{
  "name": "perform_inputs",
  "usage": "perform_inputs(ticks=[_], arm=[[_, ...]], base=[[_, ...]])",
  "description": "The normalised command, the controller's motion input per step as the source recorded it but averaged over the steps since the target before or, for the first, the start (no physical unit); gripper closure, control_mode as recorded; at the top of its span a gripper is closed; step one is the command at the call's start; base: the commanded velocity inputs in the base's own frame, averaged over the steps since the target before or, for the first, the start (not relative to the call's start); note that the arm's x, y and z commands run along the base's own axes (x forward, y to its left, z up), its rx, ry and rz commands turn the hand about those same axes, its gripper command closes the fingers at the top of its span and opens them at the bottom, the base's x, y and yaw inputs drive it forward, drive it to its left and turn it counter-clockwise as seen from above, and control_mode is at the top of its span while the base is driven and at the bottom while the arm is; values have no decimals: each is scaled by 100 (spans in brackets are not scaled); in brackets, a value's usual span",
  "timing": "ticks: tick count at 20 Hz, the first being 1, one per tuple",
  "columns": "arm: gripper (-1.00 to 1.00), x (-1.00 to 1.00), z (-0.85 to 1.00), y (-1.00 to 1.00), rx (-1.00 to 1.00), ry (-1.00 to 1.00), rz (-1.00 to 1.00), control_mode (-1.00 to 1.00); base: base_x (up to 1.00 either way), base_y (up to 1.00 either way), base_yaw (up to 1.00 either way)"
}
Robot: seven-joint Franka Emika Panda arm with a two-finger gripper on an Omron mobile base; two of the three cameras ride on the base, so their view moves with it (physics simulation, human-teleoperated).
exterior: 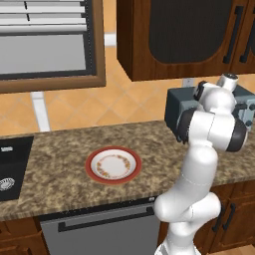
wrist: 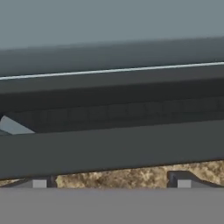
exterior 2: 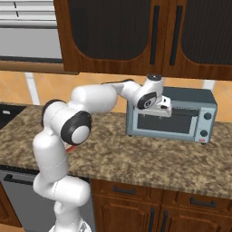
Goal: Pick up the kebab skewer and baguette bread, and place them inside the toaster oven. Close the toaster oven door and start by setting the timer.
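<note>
On a speckled granite counter [exterior 2: 149,158] beneath dark wooden cabinets [exterior 2: 136,31], one toaster oven [exterior 2: 199,102] stands with its door [exterior 2: 174,123] shut. The robot's gripper [exterior 2: 164,108], fingers spread wide and holding nothing, hovers at the door's top edge. One red-rimmed plate [exterior: 113,165] lies well apart.

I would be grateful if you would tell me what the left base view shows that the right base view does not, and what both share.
Left base view alone: a red-rimmed plate with nothing on it, and a black sink at the left. Right base view alone: the toaster oven door, shut, two knobs beside it, and the hand near the door's top edge. Both: the toaster oven, the speckled counter, a grey dishwasher front below it and dark wall cabinets.
</note>
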Motion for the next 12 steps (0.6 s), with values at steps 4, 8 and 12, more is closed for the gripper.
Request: perform_inputs(ticks=[4, 8, 12], arm=[[-100, 30, -61, 1, 0, 0, 0, -100], [-100, -42, -1, -4, 0, 1, 0, -100], [-100, -95, 27, -20, 0, 0, 0, -100]], base=[[0, 0, 0], [0, 0, 0], [0, 0, 0]])
